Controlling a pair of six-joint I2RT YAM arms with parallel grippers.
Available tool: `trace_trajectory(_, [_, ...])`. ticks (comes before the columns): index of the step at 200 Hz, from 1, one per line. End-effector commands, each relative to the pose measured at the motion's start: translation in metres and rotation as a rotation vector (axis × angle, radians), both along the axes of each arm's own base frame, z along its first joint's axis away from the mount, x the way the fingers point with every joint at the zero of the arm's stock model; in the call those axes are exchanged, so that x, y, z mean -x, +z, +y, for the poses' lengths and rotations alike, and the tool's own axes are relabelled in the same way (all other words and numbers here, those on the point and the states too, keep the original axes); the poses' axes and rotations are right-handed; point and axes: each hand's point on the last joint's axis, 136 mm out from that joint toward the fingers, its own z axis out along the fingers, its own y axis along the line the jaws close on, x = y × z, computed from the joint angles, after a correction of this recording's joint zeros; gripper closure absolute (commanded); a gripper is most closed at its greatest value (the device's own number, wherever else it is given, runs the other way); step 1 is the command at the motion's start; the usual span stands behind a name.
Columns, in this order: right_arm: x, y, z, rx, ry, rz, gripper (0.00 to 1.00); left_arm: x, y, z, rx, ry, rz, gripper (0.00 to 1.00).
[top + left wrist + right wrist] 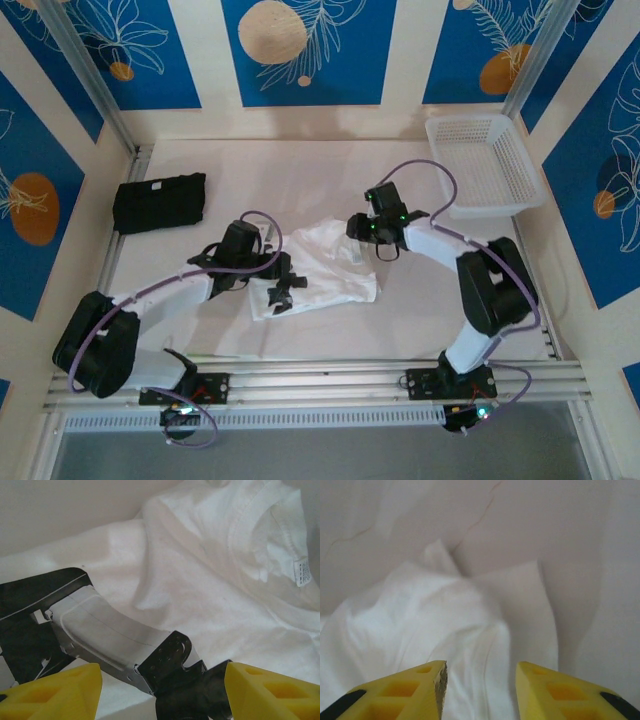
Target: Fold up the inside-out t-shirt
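"White bench (330, 170) under blue leaf panels (300, 50). Where is the shirt?"

"The shirt (330, 265) lies crumpled mid-bench, between the two arms. It is well apart from the black garment (160, 203) at the far left and the basket (527, 165) in the far right corner."

"And the hands?"

"The left hand (280, 292) is over the shirt's near-left edge, fingers spread, with no cloth pinched that I can see. Its wrist view looks across the cloth to the collar (250, 530) and label (302, 572). The right hand (378, 238) is over the far-right edge, released too. Cloth shows through the gap between its fingers (410, 690) and is not clamped."

"So which step is this?"

"Laying it out, I judge. The shirt is bunched and no fold is made yet. Each hand needs a single layer at an outer edge — a shoulder or a hem corner, not a heap of wrinkles."

"How to do it well?"

"Come down low and close on the edge only. Then draw the two hands apart so the cloth goes flat before any fold. Thin cloth like this will likely drag and crease if pulled fast — and a pinch through two layers would lift the whole bundle. The collar should serve as the landmark for which end is which."
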Motion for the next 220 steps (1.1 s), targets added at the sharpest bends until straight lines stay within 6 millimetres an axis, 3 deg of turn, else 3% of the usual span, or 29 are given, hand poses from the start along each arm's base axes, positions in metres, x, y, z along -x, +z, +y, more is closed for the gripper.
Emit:
trace_trajectory(1, [-0.015, -0.012, 0.004, -0.019, 0.017, 0.035, 0.62, 0.002, 0.006, 0.008, -0.018, 0.004, -0.017, 0.34])
trace_trajectory(54, [-0.036, -0.015, 0.010, -0.059, 0.036, 0.041, 0.93, 0.004, 0.005, 0.012, -0.038, 0.006, -0.021, 0.33])
trace_trajectory(87, [-0.041, -0.014, -0.001, -0.035, 0.027, 0.029, 1.00, 0.005, -0.001, 0.011, -0.035, 0.005, -0.006, 0.33])
trace_trajectory(114, [-0.049, -0.029, -0.012, 0.027, 0.008, 0.064, 1.00, 0.005, -0.005, 0.011, -0.036, 0.002, -0.001, 0.33])
trace_trajectory(135, [-0.051, -0.040, -0.021, 0.099, -0.012, 0.101, 0.95, 0.004, -0.004, 0.011, -0.039, 0.005, -0.004, 0.33])
trace_trajectory(177, [-0.051, -0.039, -0.026, 0.145, -0.006, 0.136, 0.77, -0.009, 0.006, 0.012, -0.047, 0.036, -0.047, 0.27])
trace_trajectory(196, [-0.049, -0.022, -0.028, 0.157, -0.002, 0.108, 0.67, -0.020, 0.014, 0.011, -0.040, 0.052, -0.073, 0.24])
trace_trajectory(220, [-0.037, 0.017, -0.034, 0.173, 0.007, 0.021, 0.59, -0.038, 0.017, 0.009, -0.027, 0.065, -0.071, 0.20])
